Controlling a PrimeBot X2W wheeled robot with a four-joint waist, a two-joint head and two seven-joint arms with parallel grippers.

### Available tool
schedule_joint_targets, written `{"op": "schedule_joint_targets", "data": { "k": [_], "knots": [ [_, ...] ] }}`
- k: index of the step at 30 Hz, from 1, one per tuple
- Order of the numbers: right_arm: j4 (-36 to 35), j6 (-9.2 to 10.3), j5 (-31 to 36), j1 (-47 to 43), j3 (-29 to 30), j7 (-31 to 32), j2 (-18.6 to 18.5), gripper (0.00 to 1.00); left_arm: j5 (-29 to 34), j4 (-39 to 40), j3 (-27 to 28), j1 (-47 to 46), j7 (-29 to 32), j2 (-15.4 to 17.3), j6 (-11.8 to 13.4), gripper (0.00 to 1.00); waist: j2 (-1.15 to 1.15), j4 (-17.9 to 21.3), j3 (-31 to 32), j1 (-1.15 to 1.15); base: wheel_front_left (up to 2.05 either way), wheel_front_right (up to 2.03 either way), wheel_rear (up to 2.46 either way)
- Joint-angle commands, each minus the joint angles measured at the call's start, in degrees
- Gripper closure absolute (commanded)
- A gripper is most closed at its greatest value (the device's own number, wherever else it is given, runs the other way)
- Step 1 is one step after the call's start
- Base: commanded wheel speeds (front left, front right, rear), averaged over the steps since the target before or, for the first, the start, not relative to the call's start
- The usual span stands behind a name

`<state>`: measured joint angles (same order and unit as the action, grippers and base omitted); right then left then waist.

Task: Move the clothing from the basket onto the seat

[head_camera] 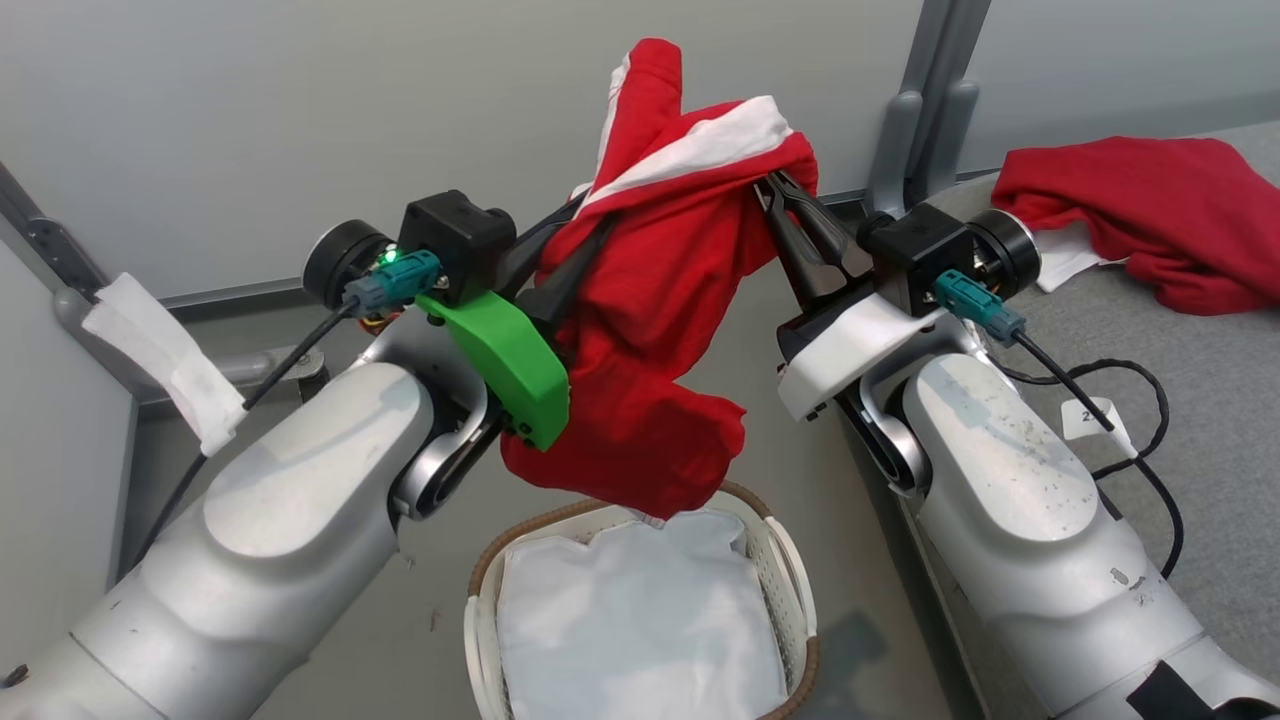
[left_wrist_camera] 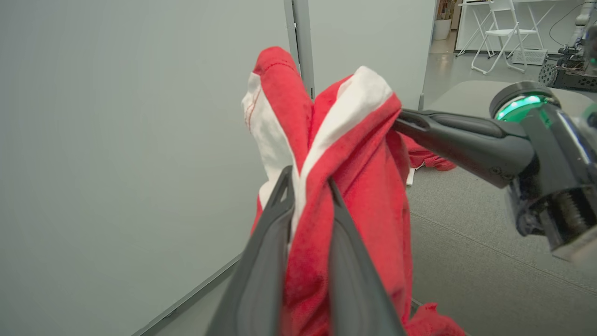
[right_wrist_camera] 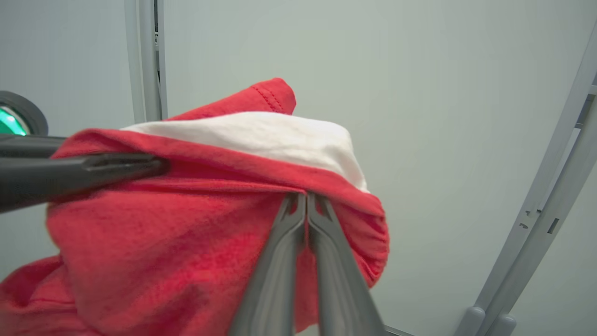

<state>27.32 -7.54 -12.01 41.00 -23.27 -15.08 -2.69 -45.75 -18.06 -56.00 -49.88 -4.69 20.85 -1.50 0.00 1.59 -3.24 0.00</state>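
A red garment (head_camera: 655,330) of soft fabric, with a broad white stripe along its upper fold and a stitched hem, is held bunched at the centre of the head view. It hangs above the basket (head_camera: 768,565) at the lower centre. Its lowest fold overlaps the basket's far rim in the picture; contact cannot be determined. The left end effector (head_camera: 595,218) is closed on the garment's left part, with cloth pinched between its fingers. The right end effector (head_camera: 772,182) is clamped narrowly on the right edge, just below the white stripe. A white lining (head_camera: 640,620) is noted inside the basket. A second red garment (head_camera: 1130,200), with a white patch, lies crumpled on the grey seat (head_camera: 1220,340) at the upper right.
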Motion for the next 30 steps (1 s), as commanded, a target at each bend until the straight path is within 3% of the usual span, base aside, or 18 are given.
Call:
{"op": "schedule_joint_targets", "data": {
  "k": [1,9,10,12,13,14,30],
  "knots": [
    [-0.3,0.11,0.18,-0.72,0.5,-0.13,-0.42,1.0,-0.37,-1.05,0.66,0.86,-0.42,0.98,0.45,1.0,0.0,0.11,-0.12,0.0,0.0,0.0,0.0],
    [-1.7,0.17,-0.34,-2.34,0.2,-0.13,-0.61,1.0,-1.76,-5.22,2.04,0.5,-1.47,1.53,0.18,1.0,0.0,0.58,-0.4,0.0,0.0,0.0,0.0],
    [-1.91,0.17,-0.54,-2.49,0.22,-0.13,-0.62,1.0,-1.75,-5.54,2.05,0.52,-1.62,1.55,0.09,0.89,0.0,0.66,-0.45,0.0,0.0,0.0,0.0],
    [-2.41,0.17,-0.77,-2.7,0.46,-0.14,-0.62,1.0,-1.74,-6.12,1.95,0.73,-1.91,1.5,0.06,0.54,0.0,0.84,-0.57,0.0,0.0,0.0,0.0],
    [-2.7,0.16,-0.71,-2.67,0.59,-0.13,-0.58,1.0,-1.75,-6.26,1.85,0.89,-2.15,1.37,0.01,0.13,0.0,0.92,-0.62,0.0,0.0,0.0,0.0],
    [-2.98,0.1,-0.46,-2.52,0.74,-0.13,-0.34,1.0,-1.91,-6.15,1.99,1.11,-2.73,0.8,0.14,0.0,0.0,0.99,-0.71,0.0,0.0,0.0,0.0],
    [-4.78,0.1,4.9,-3.0,7.31,-0.13,-0.28,1.0,-0.48,-4.67,2.2,12.05,-10.34,-5.18,0.82,0.0,0.0,4.32,-2.2,0.0,0.0,0.0,0.0]
  ]
}}
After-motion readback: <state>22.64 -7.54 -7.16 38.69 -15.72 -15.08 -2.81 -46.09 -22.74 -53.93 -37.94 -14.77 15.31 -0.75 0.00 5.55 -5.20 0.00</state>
